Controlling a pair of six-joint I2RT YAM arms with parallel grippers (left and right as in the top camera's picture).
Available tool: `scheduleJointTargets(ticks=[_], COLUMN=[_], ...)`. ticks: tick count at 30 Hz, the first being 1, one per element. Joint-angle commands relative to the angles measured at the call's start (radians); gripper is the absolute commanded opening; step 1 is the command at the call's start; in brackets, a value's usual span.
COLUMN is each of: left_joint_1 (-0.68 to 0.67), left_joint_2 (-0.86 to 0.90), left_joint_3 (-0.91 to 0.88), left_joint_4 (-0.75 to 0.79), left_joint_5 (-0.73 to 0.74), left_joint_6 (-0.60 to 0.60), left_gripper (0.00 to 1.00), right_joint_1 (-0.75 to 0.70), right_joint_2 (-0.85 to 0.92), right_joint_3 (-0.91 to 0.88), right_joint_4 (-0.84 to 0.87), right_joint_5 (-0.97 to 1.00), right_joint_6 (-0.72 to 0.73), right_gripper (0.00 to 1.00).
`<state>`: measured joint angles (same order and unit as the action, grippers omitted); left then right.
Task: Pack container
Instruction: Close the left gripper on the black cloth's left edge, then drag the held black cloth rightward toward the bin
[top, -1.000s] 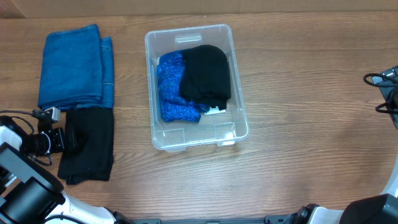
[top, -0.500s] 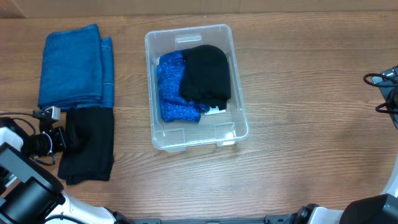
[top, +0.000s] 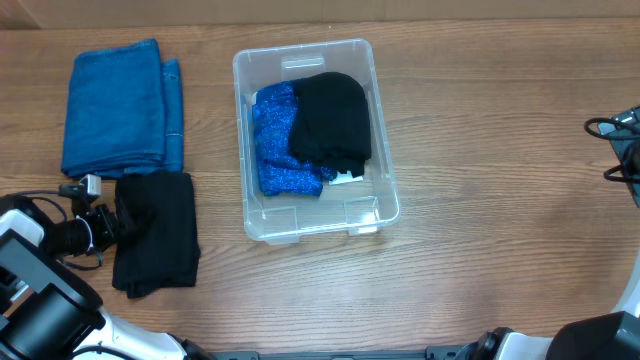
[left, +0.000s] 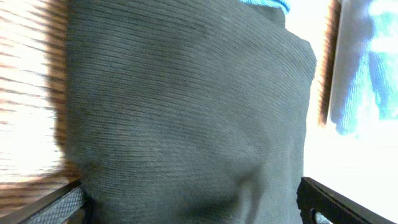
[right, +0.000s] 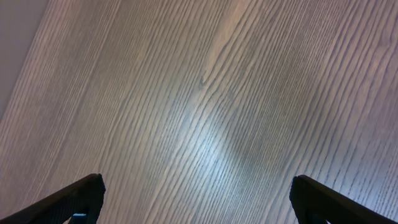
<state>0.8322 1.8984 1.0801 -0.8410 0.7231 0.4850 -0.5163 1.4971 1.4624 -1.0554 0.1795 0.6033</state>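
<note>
The clear container (top: 322, 226) stands mid-table, holding a bright blue cloth (top: 272, 140) and a black cloth (top: 330, 118). Left of it, a folded black cloth (top: 158, 232) lies on the table. My left gripper (top: 112, 224) is at this cloth's left edge. In the left wrist view the black cloth (left: 186, 106) fills the space between the wide-apart fingers of the left gripper (left: 193, 202), which is open. The container's wall (left: 364, 62) shows at the right of that view. My right gripper (right: 199, 199) is open over bare wood, with nothing between its fingers.
A folded blue towel (top: 120, 105) lies at the far left, just behind the black cloth. Black cables (top: 618, 140) sit at the table's right edge. Bare wood stretches to the right of the container.
The black cloth on the table has slid right, and the left gripper moved with it. The right gripper has not moved.
</note>
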Motion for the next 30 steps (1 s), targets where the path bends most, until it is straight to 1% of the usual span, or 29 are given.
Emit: scheduleJointTargets(ticks=[1, 6, 12, 17, 21, 23, 30], left_joint_1=[-0.003, 0.006, 0.023, 0.018, 0.003, -0.008, -0.015], left_joint_2=[0.011, 0.011, 0.011, 0.011, 0.011, 0.011, 0.011], left_joint_3=[-0.029, -0.029, -0.028, -0.031, -0.038, -0.059, -0.201], left_joint_4=[0.034, 0.087, 0.139, 0.108, 0.082, 0.080, 0.174], left_joint_5=[-0.134, -0.234, -0.240, -0.191, -0.124, -0.113, -0.101], left_joint_6=[-0.130, -0.153, -0.148, -0.116, -0.115, -0.115, -0.120], left_gripper=[1.00, 1.00, 1.00, 1.00, 1.00, 1.00, 1.00], right_joint_1=[-0.003, -0.003, -0.003, -0.003, -0.003, -0.003, -0.003], right_joint_2=[0.000, 0.000, 0.000, 0.000, 0.000, 0.000, 0.000], right_joint_3=[-0.005, -0.005, -0.005, -0.005, -0.005, -0.005, -0.005], right_joint_4=[0.006, 0.006, 0.006, 0.006, 0.006, 0.006, 0.006], right_joint_5=[-0.002, -0.002, -0.002, -0.002, -0.002, -0.002, -0.002], right_joint_6=[0.007, 0.007, 0.007, 0.007, 0.008, 0.008, 0.007], right_gripper=[1.00, 1.00, 1.00, 1.00, 1.00, 1.00, 1.00])
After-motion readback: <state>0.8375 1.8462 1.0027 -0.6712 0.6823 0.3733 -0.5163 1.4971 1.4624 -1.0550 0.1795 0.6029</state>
